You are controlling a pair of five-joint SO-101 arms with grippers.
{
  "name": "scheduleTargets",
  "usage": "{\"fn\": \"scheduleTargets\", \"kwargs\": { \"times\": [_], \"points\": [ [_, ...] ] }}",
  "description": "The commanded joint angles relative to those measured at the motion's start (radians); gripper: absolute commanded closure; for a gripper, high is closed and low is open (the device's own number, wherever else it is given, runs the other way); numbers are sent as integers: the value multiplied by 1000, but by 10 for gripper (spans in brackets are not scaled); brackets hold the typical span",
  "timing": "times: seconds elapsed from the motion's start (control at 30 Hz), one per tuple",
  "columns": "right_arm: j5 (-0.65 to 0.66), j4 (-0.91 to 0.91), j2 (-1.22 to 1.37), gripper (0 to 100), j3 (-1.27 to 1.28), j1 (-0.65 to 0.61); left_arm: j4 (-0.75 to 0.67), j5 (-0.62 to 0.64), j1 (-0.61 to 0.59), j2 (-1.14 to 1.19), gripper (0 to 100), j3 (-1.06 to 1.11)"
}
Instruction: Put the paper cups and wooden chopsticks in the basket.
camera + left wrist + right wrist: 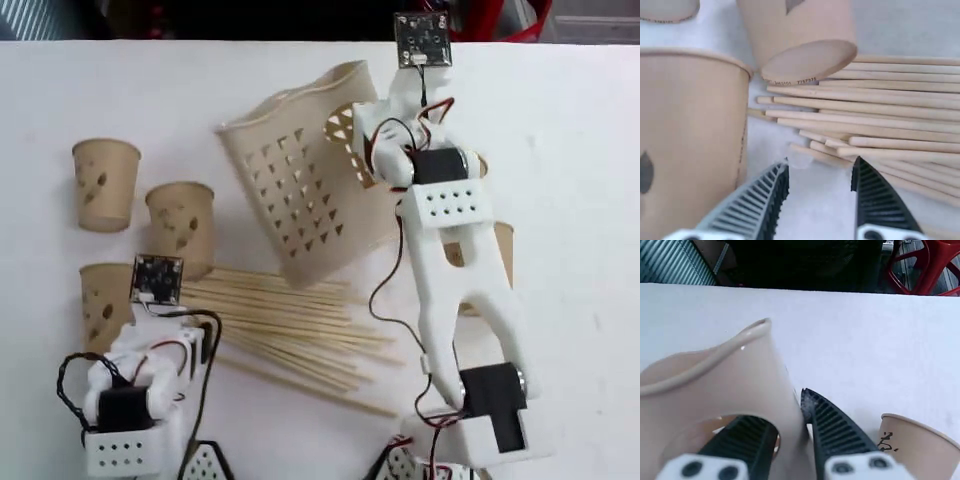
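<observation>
The basket (290, 190) stands tilted near the far edge of the bench (560, 120), with bare white surface toward the right edge. The right claw (785, 412) is clamped on the basket's wall, one finger inside and one outside, its arm stretched out from the near edge. The left claw (821, 165) hangs partly open, holding nothing, at the ends of the chopsticks (290, 320) lying mid-bench. Three cups (105, 185) stand toward the left edge. A fourth cup (500, 250) stands partly hidden under the right arm. Small print rings one cup's base (807, 60).
</observation>
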Motion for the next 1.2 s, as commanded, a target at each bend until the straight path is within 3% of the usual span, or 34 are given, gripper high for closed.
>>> {"fn": "scheduleTargets", "kwargs": {
  "times": [0.0,0.13,0.3,0.5,0.67,0.9,1.03,1.17],
  "points": [
    [-14,24,-113,983,-32,12,-141,-32,-19,-10,786,-6],
    [-14,44,-142,983,-31,13,-229,-210,-65,-10,787,-74],
    [-14,70,-166,983,-31,10,-146,-374,-61,-10,786,-315],
    [-14,67,-174,983,-32,5,-163,-279,-30,-5,786,-586],
    [-14,68,-165,983,-31,4,-184,-218,203,73,780,-618],
    [-12,65,-163,983,-31,10,-324,-54,486,407,692,-681],
    [-12,64,-163,983,-31,12,-344,-38,509,541,691,-736],
    [-12,64,-163,983,-32,-1,-514,-46,478,670,694,-692]
  ]
}}
